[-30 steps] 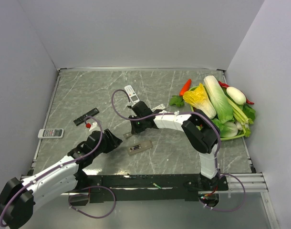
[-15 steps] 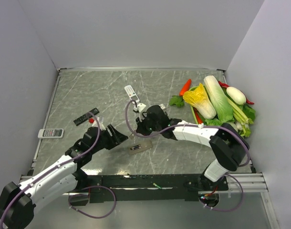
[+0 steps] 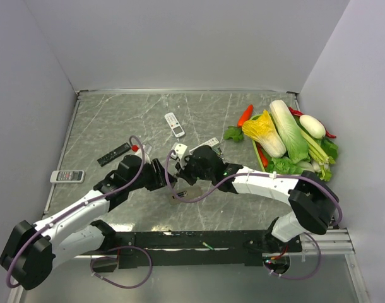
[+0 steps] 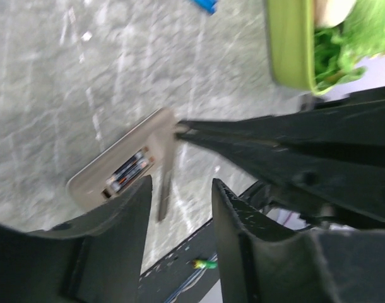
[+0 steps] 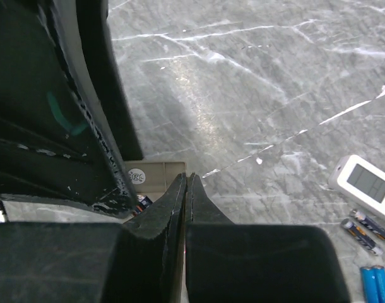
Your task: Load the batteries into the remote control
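Note:
The remote control (image 4: 126, 170) lies back-up on the table, grey-beige, with its battery bay open and cells (image 4: 130, 169) showing inside. In the top view it (image 3: 178, 193) is partly hidden under both grippers. My left gripper (image 4: 180, 211) is open and empty, hovering just over the remote's near end. My right gripper (image 5: 186, 182) is shut with nothing visible between its fingers, and its tip is above the remote's edge (image 5: 156, 172). Loose dark grey batteries (image 5: 367, 225) and blue batteries (image 5: 375, 278) lie to the right.
A small white remote (image 5: 367, 183) lies by the loose batteries. In the top view are a slim white remote (image 3: 174, 124), a black remote (image 3: 113, 154) and a white remote (image 3: 67, 176). A green tray (image 3: 311, 182) of vegetables stands at the right.
My left gripper has moved right and forward to the remote control. My right gripper has swung up over the remote's end. The two grippers now meet over it.

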`<action>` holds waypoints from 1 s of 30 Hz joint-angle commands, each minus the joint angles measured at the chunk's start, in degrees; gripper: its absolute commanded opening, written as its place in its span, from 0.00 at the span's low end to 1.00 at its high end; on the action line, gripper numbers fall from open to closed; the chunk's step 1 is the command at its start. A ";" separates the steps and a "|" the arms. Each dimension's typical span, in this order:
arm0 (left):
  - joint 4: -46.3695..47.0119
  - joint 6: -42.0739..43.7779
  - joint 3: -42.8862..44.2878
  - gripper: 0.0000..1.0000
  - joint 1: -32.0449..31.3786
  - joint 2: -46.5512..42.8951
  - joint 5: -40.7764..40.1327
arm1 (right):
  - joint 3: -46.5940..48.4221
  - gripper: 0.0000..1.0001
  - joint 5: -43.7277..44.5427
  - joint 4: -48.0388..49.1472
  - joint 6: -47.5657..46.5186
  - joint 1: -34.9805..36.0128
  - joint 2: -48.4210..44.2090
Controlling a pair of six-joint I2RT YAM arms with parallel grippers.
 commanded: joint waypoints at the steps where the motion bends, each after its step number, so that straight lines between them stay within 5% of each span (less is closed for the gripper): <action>1: -2.67 3.22 2.72 0.44 0.13 0.55 0.58 | -0.02 0.00 1.60 2.60 -1.20 0.33 -3.30; 12: -2.94 5.41 2.64 0.29 0.05 0.98 2.06 | 0.33 0.00 2.21 2.78 -0.32 0.42 -3.47; 18: -0.92 5.59 1.41 0.02 0.05 0.11 3.64 | 0.07 0.00 1.51 3.39 1.34 0.42 -3.74; 20: 0.31 6.20 0.53 0.01 0.13 -0.59 3.91 | -0.45 0.00 0.89 3.74 3.54 0.33 -4.52; 23: 3.02 6.12 -1.05 0.01 0.05 -3.40 4.61 | -3.17 0.11 -4.97 6.90 7.75 -2.37 -7.67; 27: 10.14 5.33 -5.17 0.01 0.13 -7.27 7.86 | -8.09 0.43 -15.96 13.58 12.94 -6.42 -14.36; 30: 17.78 4.28 -8.16 0.01 0.13 -10.78 12.07 | -11.61 0.56 -22.20 17.36 14.00 -7.83 -20.33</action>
